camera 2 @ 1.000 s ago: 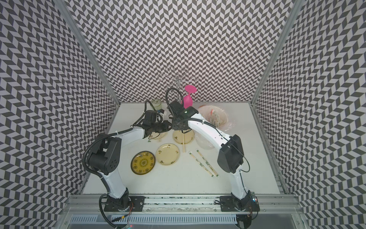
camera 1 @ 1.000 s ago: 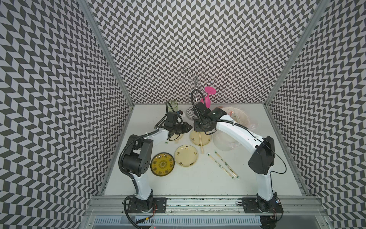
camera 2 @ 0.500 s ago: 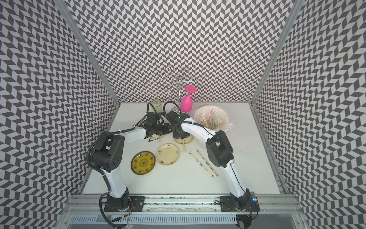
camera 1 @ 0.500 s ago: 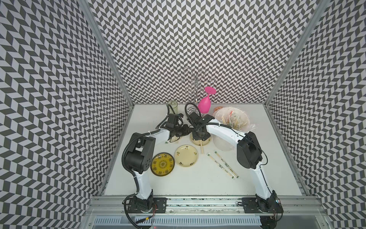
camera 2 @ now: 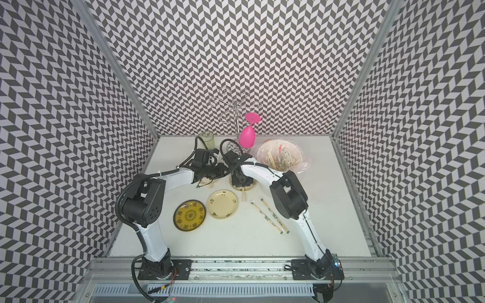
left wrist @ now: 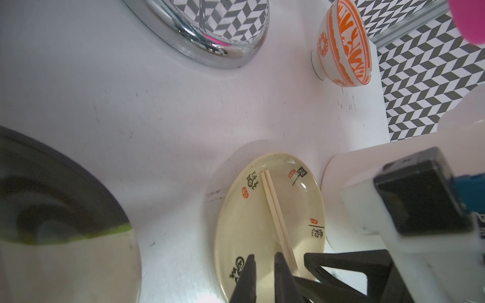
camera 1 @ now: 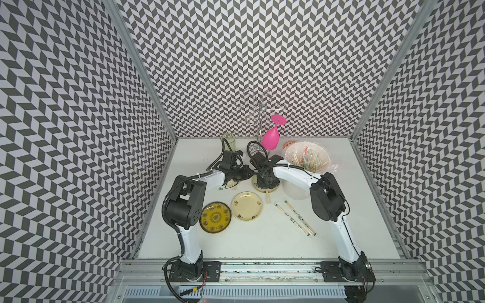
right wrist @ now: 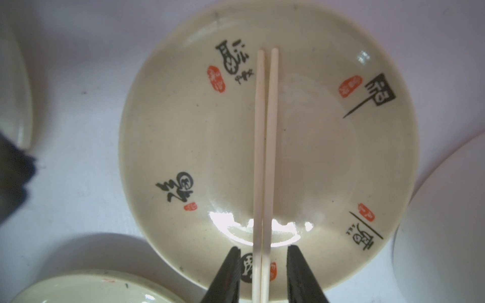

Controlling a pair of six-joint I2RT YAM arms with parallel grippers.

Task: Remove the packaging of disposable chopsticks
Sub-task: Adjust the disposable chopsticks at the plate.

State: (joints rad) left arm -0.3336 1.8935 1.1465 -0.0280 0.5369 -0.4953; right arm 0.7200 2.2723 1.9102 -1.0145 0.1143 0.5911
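Top views both show a matte white tabletop [camera 1: 262, 244] boxed in by walls of black-and-white chevron pattern [camera 1: 262, 52], with a grey aluminium rail [camera 1: 262, 270] along the front carrying both arm bases. Going from left to right, a dark yellow patterned round plate [camera 1: 215, 217] lies bare, a green-tinted clear glass [camera 1: 227, 140] stands by the back wall, and a cream round plate with small dark marks [camera 1: 247, 206] lies bare. Next, a cream plate with black characters and red seals [right wrist: 183, 131] bears one unwrapped pair of pale bamboo disposable chopsticks [right wrist: 265, 144], one end jutting past its rim. Over that plate's edge the left gripper [left wrist: 264, 262] has its jaws nearly together with a thin slit between; whether they pinch anything cannot be told. The right gripper [right wrist: 263, 248] straddles the pair, jaws apart with a gap on each side. Further right, two pairs in clear panda-printed packaging [camera 1: 293, 220] lie side by side on the table. At the back stand an orange-and-white bowl [left wrist: 341, 44] and a white bucket [camera 1: 296, 190] lined with a crinkled clear bag, holding loose sticks and wrappers.
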